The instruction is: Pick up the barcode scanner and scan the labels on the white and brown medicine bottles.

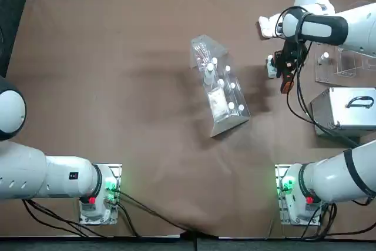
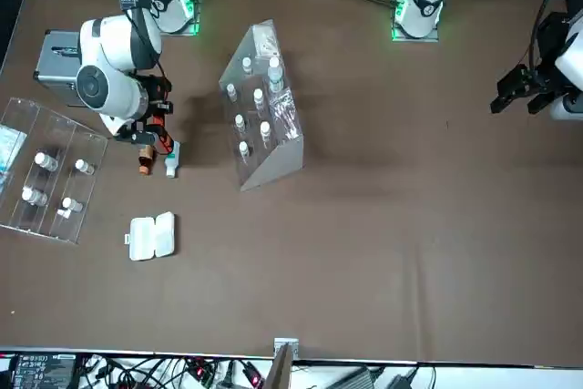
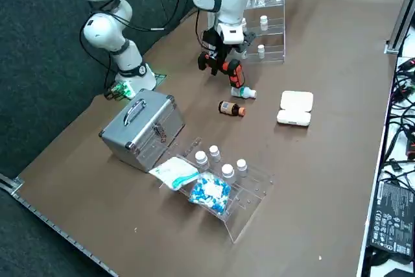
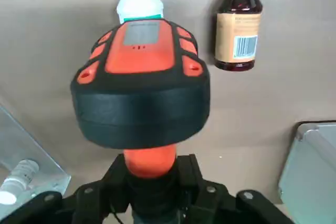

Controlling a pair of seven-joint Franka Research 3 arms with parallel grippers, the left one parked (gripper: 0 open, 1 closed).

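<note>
The right gripper (image 4: 156,182) has its jaws closed around the handle of the barcode scanner (image 4: 142,66), held above the tabletop (image 3: 311,192), with the scanner's head over the white bottle (image 3: 244,93). The brown bottle (image 3: 231,108) lies just beside it, barcode facing up. Lowering much further could knock the white bottle and send it rolling into the brown one; a tilted head could miss a label, or read the wrong one, since they lie so close.

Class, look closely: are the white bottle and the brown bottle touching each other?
Apart: the right side view shows bare table between the white bottle and the brown bottle.
</note>
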